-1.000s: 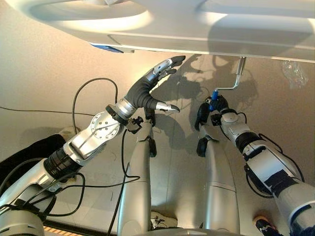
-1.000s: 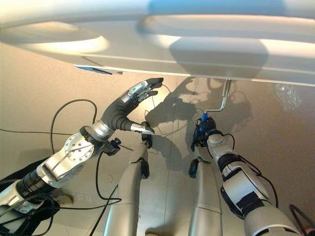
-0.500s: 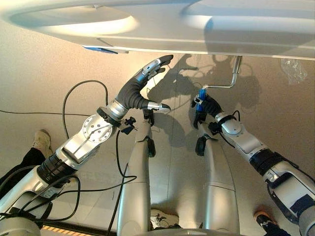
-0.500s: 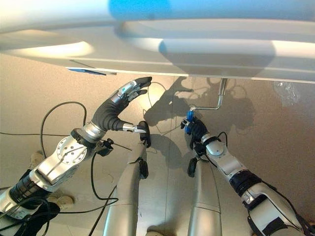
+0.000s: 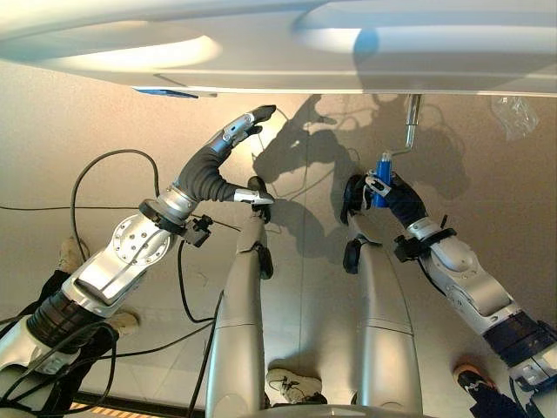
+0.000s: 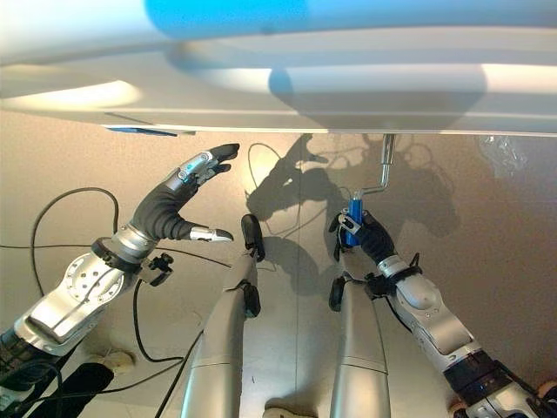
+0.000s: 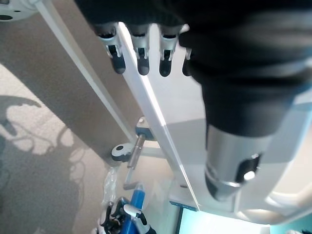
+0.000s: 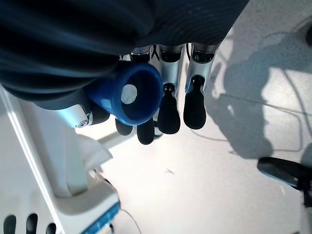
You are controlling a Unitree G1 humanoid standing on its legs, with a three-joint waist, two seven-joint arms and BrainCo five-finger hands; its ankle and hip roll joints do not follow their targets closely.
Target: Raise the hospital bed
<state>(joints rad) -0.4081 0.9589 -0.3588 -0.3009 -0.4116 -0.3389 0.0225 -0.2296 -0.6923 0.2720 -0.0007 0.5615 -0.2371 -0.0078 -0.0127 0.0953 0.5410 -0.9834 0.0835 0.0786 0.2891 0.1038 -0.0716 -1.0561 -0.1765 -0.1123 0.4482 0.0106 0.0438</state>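
The white hospital bed's end panel (image 5: 348, 52) spans the far side of the eye views. Below it hangs a metal crank (image 5: 411, 117) ending in a blue grip (image 5: 382, 178). My right hand (image 5: 399, 198) is shut on that grip, with its fingers (image 8: 170, 107) curled round the blue grip (image 8: 136, 92) in the right wrist view. My left hand (image 5: 213, 161) is held up open just under the bed's edge, well left of the crank and touching nothing. The straight fingers (image 7: 141, 48) show in the left wrist view, with the crank (image 7: 131, 161) beyond them.
A crumpled clear plastic bag (image 5: 513, 113) lies on the beige floor at the far right under the bed. A person's shoes stand at the left (image 5: 74, 252) and close behind me (image 5: 291, 383). A blue label (image 5: 161, 91) marks the bed's lower edge.
My right hand has swung the blue grip round, first left and then back right, so the crank's arm now points up and a little left. The left hand stays open and has drifted slightly left.
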